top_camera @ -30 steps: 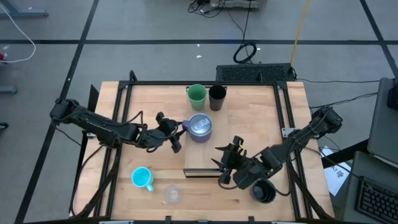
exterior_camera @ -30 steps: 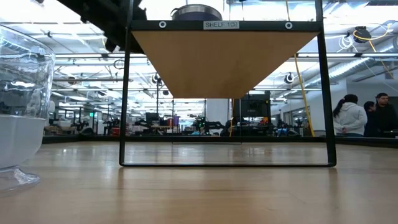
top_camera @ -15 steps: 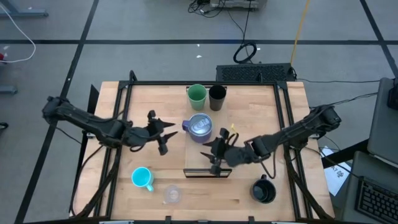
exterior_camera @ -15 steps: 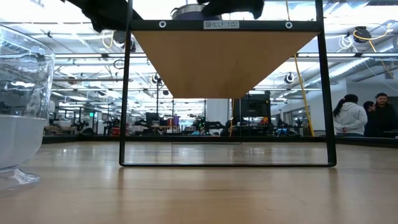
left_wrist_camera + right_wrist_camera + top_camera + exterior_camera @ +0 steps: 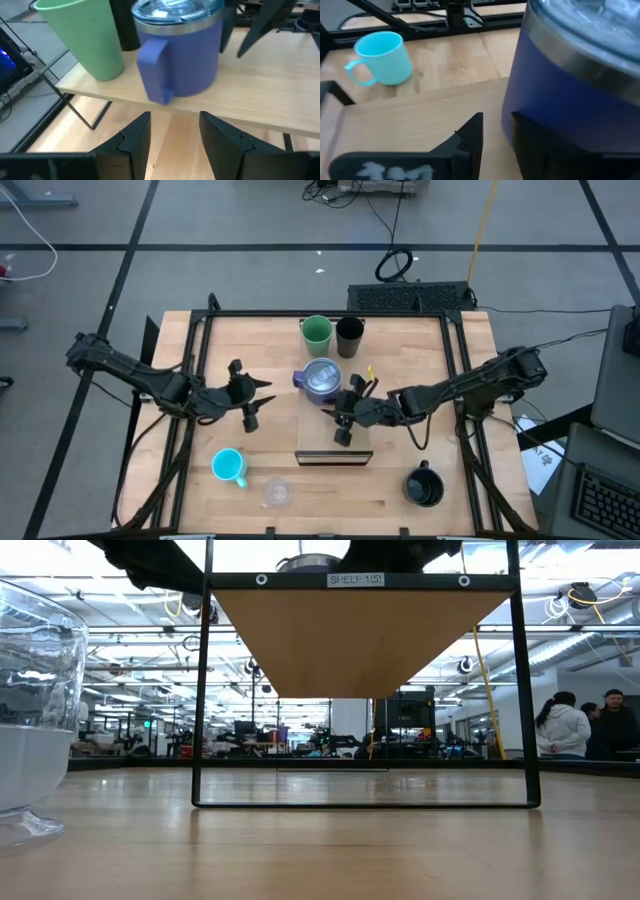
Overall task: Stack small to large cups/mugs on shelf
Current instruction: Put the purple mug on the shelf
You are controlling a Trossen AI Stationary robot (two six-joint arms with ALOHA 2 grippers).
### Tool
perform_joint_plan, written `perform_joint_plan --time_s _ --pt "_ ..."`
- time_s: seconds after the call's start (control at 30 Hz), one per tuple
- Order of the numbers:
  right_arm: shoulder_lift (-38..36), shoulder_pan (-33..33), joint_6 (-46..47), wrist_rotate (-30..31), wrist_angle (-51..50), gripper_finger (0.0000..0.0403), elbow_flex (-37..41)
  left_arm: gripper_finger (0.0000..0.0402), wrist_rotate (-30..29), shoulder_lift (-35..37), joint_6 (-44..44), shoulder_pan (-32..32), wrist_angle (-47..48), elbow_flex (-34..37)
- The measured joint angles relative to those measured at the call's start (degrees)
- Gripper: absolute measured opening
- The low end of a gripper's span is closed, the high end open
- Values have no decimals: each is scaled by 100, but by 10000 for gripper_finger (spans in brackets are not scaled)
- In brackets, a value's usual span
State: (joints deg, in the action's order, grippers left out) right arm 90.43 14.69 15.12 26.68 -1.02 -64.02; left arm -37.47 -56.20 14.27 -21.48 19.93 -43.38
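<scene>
The lavender mug, lidded, stands on the raised light-wood shelf, with the green cup and the black tumbler at the shelf's far end. My right gripper hovers over the shelf just right of the mug, closing, nothing between its fingers. My left gripper is open left of the shelf, facing the mug's handle from a short way off. The cyan mug, clear glass and wide black mug stand on the tabletop. My right gripper has one finger close against the lavender mug's lower wall, coming level from the table's right side. Whether it touches the wall I cannot tell. The mug stands upright on the shelf.
The shelf's black frame posts rise from the tabletop. The clear glass looms at the left of the low view. The near half of the shelf is bare board. People stand in the room beyond the table.
My right gripper has gone from beside the wide black mug toward the table's left and far edges, over the shelf, up to the lavender mug. My left gripper has drawn back from the mug toward the table's left edge. The mug has stayed in place.
</scene>
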Motion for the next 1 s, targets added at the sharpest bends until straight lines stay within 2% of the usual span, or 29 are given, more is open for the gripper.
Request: perform_joint_plan --time_s 0.23,0.43,0.7,0.87,1.0 --pt "0 -123 21 -55 -12 79 65 170 -5 -50 1 -41 12 2" --pt "-313 141 89 -292 -221 79 67 170 -3 -49 -1 -41 15 2" --pt "-759 283 340 789 -1150 79 65 170 -5 -49 -12 -41 15 2" --pt "-763 86 547 1107 -1738 79 65 170 -5 -51 46 -41 8 2" --pt "-724 -165 533 1249 -1814 79 65 170 -7 -51 78 -41 1 2"
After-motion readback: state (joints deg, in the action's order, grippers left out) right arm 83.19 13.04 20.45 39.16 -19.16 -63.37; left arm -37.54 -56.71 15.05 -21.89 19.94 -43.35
